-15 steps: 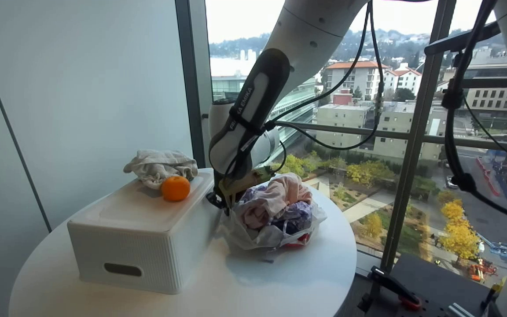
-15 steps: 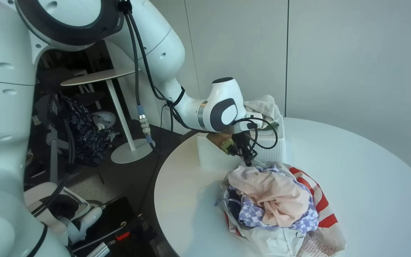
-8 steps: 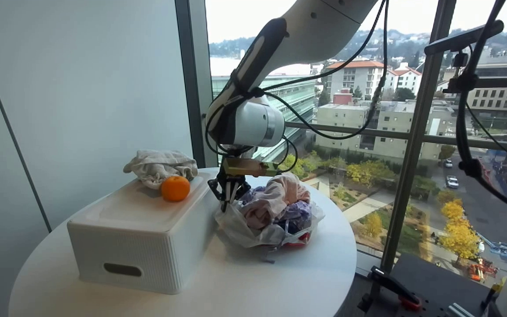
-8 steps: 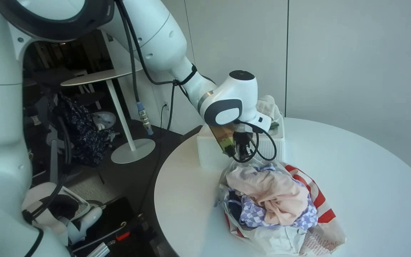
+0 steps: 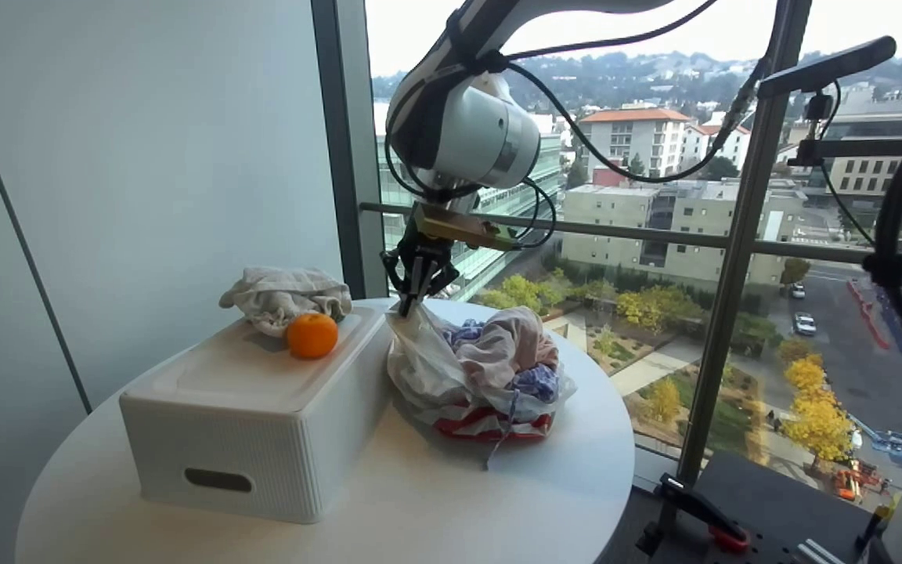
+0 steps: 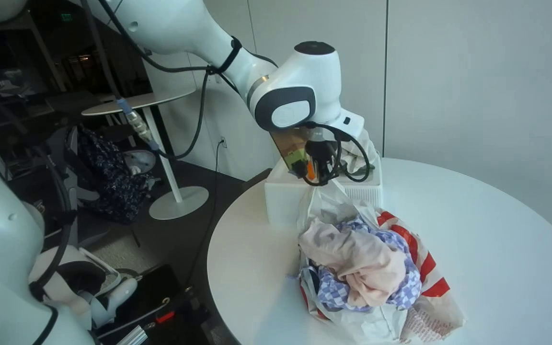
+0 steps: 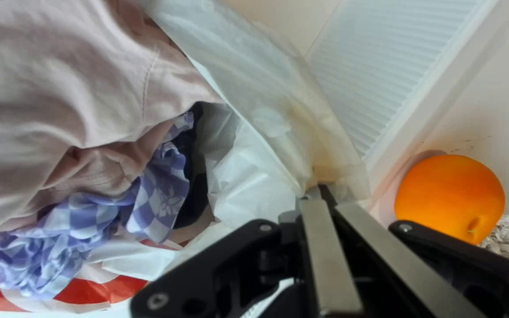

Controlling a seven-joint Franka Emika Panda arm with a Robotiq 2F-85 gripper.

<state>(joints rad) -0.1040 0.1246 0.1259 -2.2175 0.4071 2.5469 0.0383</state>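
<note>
One bag is sitting on the tabletop beside the box, with soft clothes filling it. The tool is pinching its raised rim. The bag is looking thin, floppy and easy to tear; the clothes are probably making it a bit heavy. Holding a fat bunch of rim is looking safest.

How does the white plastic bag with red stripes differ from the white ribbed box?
The white plastic bag with red stripes is crumpled; the white ribbed box straight-sided. The black tool pinches the bag's edge; the box is ungripped. Both rest on the round white table.
</note>
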